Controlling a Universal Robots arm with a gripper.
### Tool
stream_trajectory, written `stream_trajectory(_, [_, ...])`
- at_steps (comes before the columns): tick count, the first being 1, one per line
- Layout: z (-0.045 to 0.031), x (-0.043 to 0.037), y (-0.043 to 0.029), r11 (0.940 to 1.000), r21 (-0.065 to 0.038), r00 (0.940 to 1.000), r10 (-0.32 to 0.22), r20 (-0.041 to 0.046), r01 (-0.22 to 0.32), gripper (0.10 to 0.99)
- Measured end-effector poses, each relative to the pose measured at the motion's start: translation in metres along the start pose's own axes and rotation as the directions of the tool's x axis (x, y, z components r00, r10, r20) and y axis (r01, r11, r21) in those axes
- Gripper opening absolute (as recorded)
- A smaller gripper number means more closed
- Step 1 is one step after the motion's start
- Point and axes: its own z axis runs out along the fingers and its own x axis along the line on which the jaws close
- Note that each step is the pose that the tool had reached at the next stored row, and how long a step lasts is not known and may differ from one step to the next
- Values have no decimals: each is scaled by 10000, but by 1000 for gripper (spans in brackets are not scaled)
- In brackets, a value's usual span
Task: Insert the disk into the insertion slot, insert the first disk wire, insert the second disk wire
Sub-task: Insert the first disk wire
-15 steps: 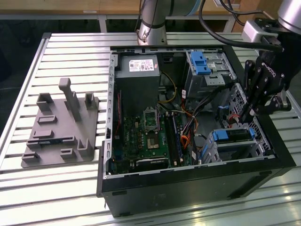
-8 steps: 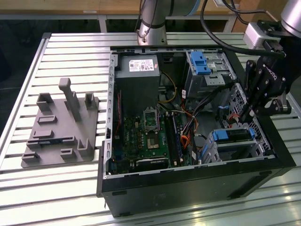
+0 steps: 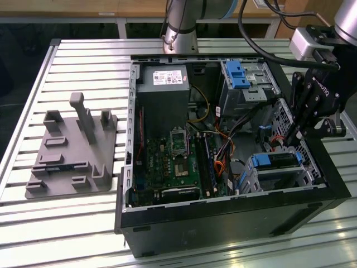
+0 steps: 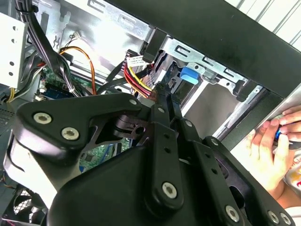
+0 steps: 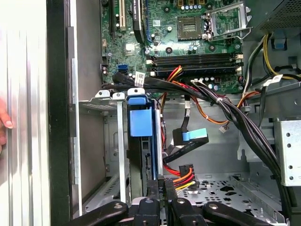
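Jaws, tilted down into case point(image 3: 223, 218), pinch wire connector point(image 5: 182, 170) beside disk point(image 5: 141, 123).

The pincer point(image 4: 161, 92) grips a red-and-yellow disk wire point(image 4: 136, 75) near the blue tab point(image 4: 190, 74).

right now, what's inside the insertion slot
The disk, in its blue carrier, sits inside the insertion slot. Its lower part is covered by the cage walls. The pincer hangs close beside it.
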Motion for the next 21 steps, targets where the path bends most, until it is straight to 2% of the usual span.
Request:
stream_trajectory(7, [0, 5, -1, 10000, 0, 10000, 0, 0, 0, 165])
stream_trajectory(17, [16, 80, -6, 10000, 0, 10000, 0, 3, 0, 165])
stream_trajectory(21, [32, 85, -7, 10000, 1, 10000, -1, 7, 1, 165])
